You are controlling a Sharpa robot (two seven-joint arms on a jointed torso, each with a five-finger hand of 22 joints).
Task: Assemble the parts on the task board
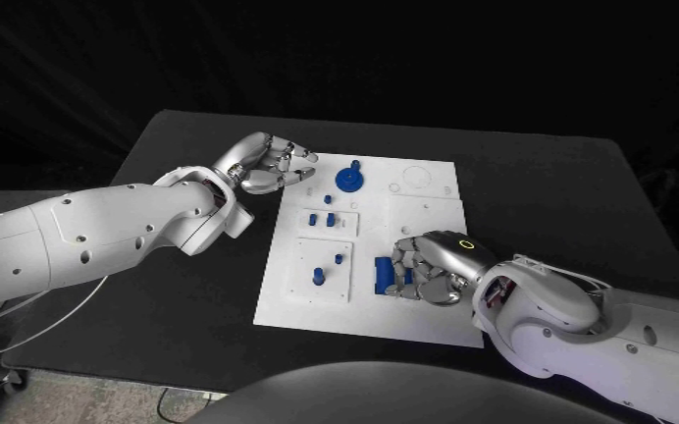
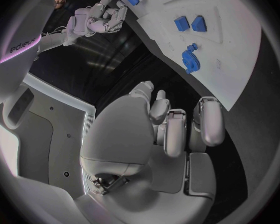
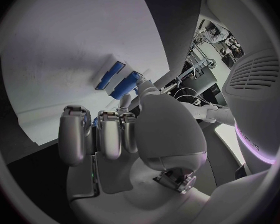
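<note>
The white task board (image 1: 425, 210) lies in the middle of the table. A blue gear (image 1: 348, 181) (image 2: 190, 57) sits near its far edge, two small blue blocks (image 1: 323, 219) (image 2: 190, 23) behind a plate with blue pegs (image 1: 329, 269). My right hand (image 1: 432, 267) (image 3: 127, 134) hovers over the board's near right part, fingers curled, above a blue bar (image 3: 126, 85) beside a second blue bar (image 1: 382, 274) (image 3: 109, 74). My left hand (image 1: 269, 164) (image 2: 171, 129) hovers off the board's far left corner, fingers curled in on nothing.
Bare black table (image 1: 184, 287) runs along the board's left side and beyond its far edge. The board's far right part (image 1: 425, 184) carries only faint outlines. My left forearm (image 1: 114, 228) spans the table's left side.
</note>
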